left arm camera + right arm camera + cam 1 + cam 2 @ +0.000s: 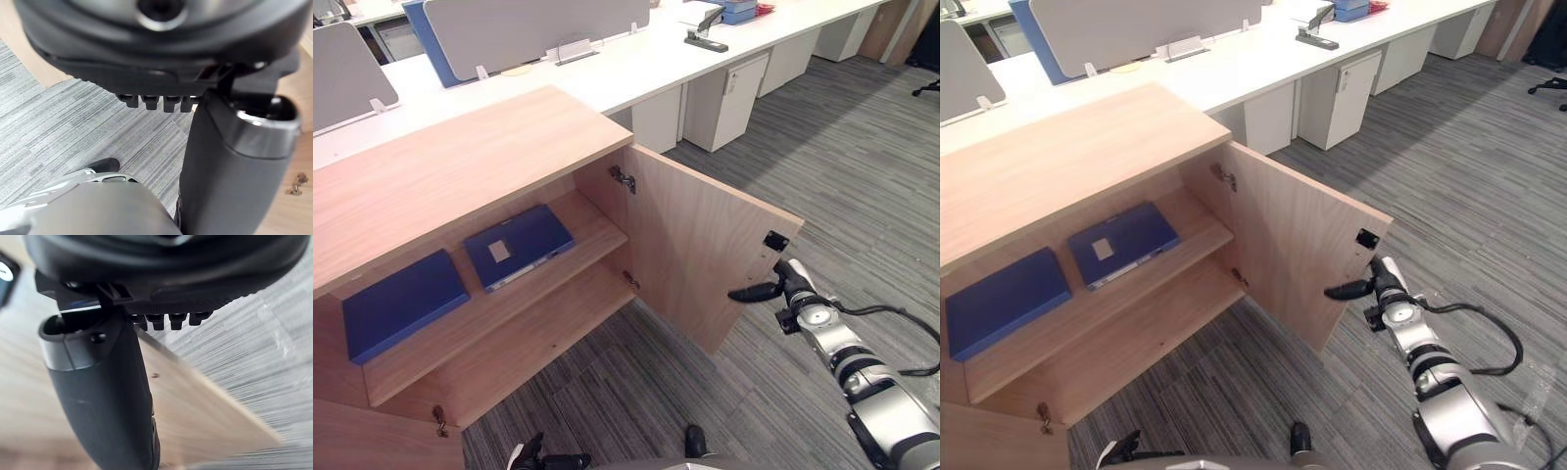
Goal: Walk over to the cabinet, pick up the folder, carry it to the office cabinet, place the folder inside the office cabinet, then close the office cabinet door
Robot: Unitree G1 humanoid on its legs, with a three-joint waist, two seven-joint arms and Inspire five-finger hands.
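**A:** How is the right arm posed?

**B:** The silver right arm reaches in from the lower right toward the free edge of the open cabinet door (695,245). The dark right hand (783,281) sits just beside that edge, below a small black catch plate (775,240). Its thumb stretches straight across the door's inner face.

**A:** And its fingers?

**B:** In the right wrist view the fingers (168,320) show as a short row, side by side and relaxed, pinching nothing. The thumb (102,396) stands out long beside them, with the wooden panel running close behind it. I cannot tell whether the thumb touches the wood.

**A:** What do the head views add?

**B:** They show part of the wooden cabinet (460,147), standing on grey carpet (822,147) in front of a long white counter (636,69). On its upper shelf (597,230) the blue folder (524,240) lies flat, with a pale square label on its cover. Another folder (401,304), also blue, lies flat to its left, a little apart from it.

**A:** Where is the folder relative to the fingers?

**B:** They are well apart. The folder rests inside the cabinet, and the right hand is at the free edge of the open door.

**A:** And the left hand?

**B:** The left hand (543,458) hangs low at the bottom of the head view, over the carpet. Its wrist view shows the fingers in a loose short row with the thumb out.
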